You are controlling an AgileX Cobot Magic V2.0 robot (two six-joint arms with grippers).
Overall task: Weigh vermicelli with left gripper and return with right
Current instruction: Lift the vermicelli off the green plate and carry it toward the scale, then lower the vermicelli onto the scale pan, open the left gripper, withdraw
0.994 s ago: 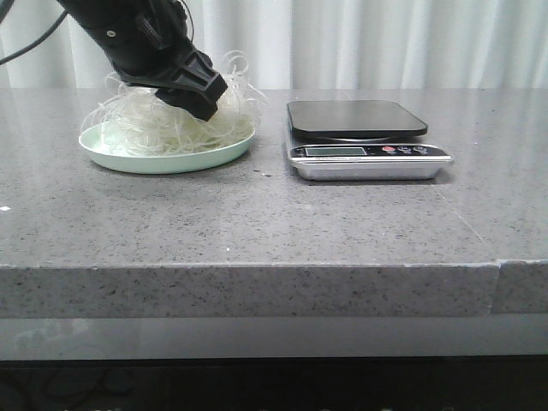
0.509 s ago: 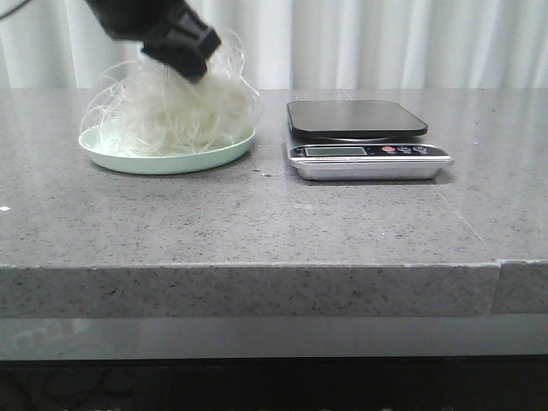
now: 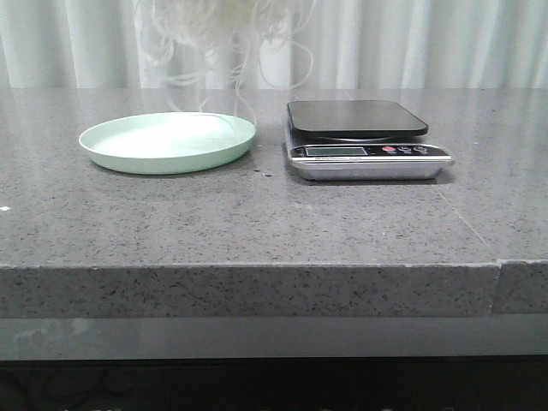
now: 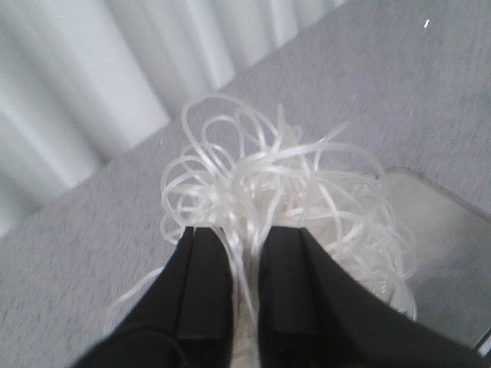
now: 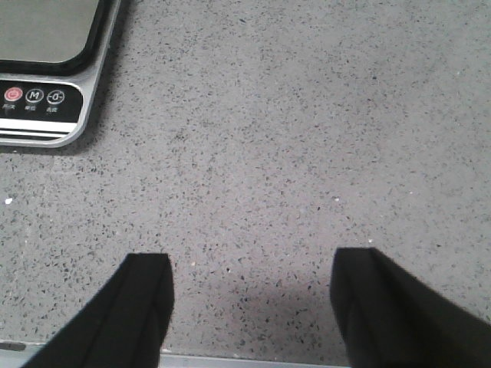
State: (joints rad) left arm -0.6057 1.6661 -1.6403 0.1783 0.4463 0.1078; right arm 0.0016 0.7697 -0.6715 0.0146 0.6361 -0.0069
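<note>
While legible, scale (image 5: pixel 42 73) button (image 5: pixel 34 96) "M".

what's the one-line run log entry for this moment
left end effector: shut on fluffy white vermicelli noodles, lifted | pale green round plate: bare | black-topped silver scale: unloaded | right end effector: open, over table

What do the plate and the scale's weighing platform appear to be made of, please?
The plate looks like pale green plastic or melamine, judging by its smooth, uniform, slightly glossy surface. The scale's platform appears to be dark glass or glossy plastic, flat and reflective, over a silvery, metal-looking base.
</note>
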